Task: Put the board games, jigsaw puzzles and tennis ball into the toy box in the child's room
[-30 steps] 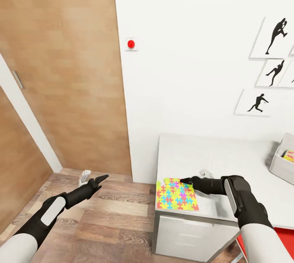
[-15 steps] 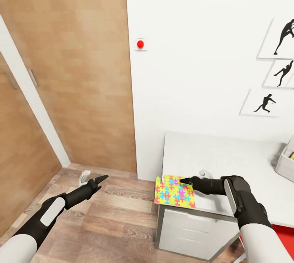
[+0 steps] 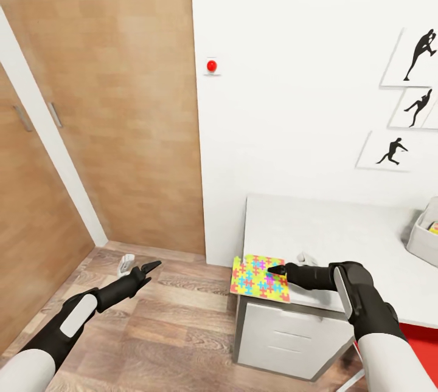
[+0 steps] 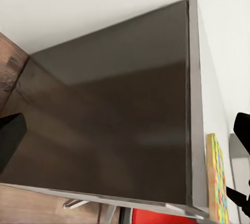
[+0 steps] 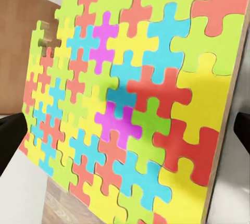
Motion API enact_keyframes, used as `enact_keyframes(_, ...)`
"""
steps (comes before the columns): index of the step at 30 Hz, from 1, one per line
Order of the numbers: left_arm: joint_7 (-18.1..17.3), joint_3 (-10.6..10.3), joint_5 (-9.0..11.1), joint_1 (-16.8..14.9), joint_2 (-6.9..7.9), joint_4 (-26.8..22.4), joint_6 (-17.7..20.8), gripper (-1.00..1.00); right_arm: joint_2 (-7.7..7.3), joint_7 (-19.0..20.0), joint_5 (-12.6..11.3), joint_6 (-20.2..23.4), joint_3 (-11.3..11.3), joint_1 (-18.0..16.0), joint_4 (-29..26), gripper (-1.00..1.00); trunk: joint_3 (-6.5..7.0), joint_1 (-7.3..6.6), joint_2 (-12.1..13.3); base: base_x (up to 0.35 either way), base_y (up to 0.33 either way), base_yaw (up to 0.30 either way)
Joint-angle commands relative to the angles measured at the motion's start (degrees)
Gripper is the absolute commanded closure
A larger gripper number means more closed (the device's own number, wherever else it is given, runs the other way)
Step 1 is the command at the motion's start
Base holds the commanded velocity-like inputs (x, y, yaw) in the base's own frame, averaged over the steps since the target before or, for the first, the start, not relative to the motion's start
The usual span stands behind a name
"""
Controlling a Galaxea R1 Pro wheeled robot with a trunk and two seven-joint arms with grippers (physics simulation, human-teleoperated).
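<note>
The right gripper point(image 3: 272, 269) points its dark fingertips at the flat multicoloured jigsaw puzzle square point(image 3: 260, 277) of interlocking yellow, pink, blue, green and orange-red pieces. The tips lie over the puzzle's near-right part; whether they touch or grip it cannot be told. In the right wrist view the puzzle point(image 5: 130, 99) fills the space between two dark finger edges at the far sides, so the fingers stand wide apart there.

The puzzle lies at the left front corner of the pale grey-white desk point(image 3: 331, 234), its left edge jutting slightly past the desk end, above the grey drawer unit point(image 3: 286, 343). In the left wrist view the puzzle's edge point(image 4: 216, 182) shows as a thin coloured strip on the desktop beside the desk's dark side panel point(image 4: 114, 125).

Far to the right of these fingers, at the desk's other end, sits the light grey toy box point(image 3: 424, 237) with something yellow and red inside.

The left gripper point(image 3: 149, 268) hangs over the wood-plank floor point(image 3: 164, 331), well left of the desk, its slim fingers wide apart and holding nothing. The small white thing just beyond it is part of the same arm.
</note>
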Motion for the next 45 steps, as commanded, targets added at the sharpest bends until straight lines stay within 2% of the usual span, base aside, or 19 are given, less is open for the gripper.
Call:
enact_keyframes(1, 0.0, -0.2, 0.5, 0.0, 0.08, 0.0, 0.3, -1.0, 0.02, 0.3, 2.0, 0.2, -0.1, 0.0, 1.3, -1.0, -0.07, 0.0, 0.0, -0.006, 0.038, 0.0)
enact_keyframes(9, 0.1, -0.3, 0.3, 0.0, 0.03, 0.0, 0.1, -1.0, 0.03, 0.4, 2.0, 0.2, -0.1, 0.0, 1.3, -1.0, -0.07, 0.0, 0.0, 0.016, 0.173, 0.0)
enact_keyframes(30, 0.1, -0.5, 0.3, 0.0, -0.06, -0.1, 0.0, -1.0, -0.07, 0.3, 2.0, 0.2, -0.1, 0.0, 1.3, -1.0, -0.07, 0.0, 0.0, 0.068, 0.028, 0.0)
enact_keyframes(34, 0.3, -0.5, 0.3, -0.1, -0.23, 0.1, 0.1, -1.0, -0.01, 0.2, 1.9, 0.2, -0.3, -0.1, 1.2, -1.0, -0.07, 0.0, 0.0, 0.005, 0.002, 0.0)
enact_keyframes(35, 0.4, -0.5, 0.3, -0.1, -0.79, 0.8, 0.0, -1.0, -0.2, 0.2, 1.8, 0.2, -0.4, -0.4, 0.5, -1.0, -0.07, 0.0, 0.0, 0.002, 0.001, 0.0)
enact_keyframes(37, 0.2, -0.4, 0.3, -0.2, -2.6, 3.4, -0.4, -1.0, -0.43, 0.2, 1.8, 0.2, -0.6, -0.8, -4.2, -1.0, -0.07, 0.0, 0.0, 0.001, 0.0, 0.0)
enact_keyframes(38, 0.2, -0.4, 0.2, -0.4, -3.86, 5.4, -1.3, -1.0, -0.52, 0.2, 1.8, 0.2, -0.6, -0.9, -10.2, -1.0, -0.07, 0.0, 0.0, 0.0, 0.0, 0.0)
enact_keyframes(40, 0.5, -0.2, 0.3, -0.6, -6.2, 9.2, -6.8, -1.0, -0.77, 0.2, 2.0, 0.2, -1.2, -0.4, -23.8, -1.0, -0.07, 0.0, 0.0, 0.0, 0.0, 0.0)
enact_keyframes(41, 0.5, -0.3, 0.2, -0.7, -6.93, 10.7, -10.0, -1.0, -1.26, 0.3, 2.0, 0.2, -2.2, 0.0, -27.9, -1.0, -0.07, 0.0, 0.0, 0.0, 0.0, 0.0)
enact_keyframes(42, 0.4, -0.3, 0.2, -0.7, -7.19, 11.3, -11.2, -1.0, -1.69, 0.3, 1.9, 0.2, -2.8, 0.1, -29.3, -1.0, -0.07, 0.0, 0.0, 0.0, 0.0, 0.0)
enact_keyframes(45, 0.6, -0.4, 0.2, -0.7, -7.97, 13.2, -15.4, -1.0, -4.2, 0.3, 1.8, -3.0, -4.7, 0.4, -33.3, -1.0, -0.07, 0.0, 0.0, 0.0, 0.0, 0.0)
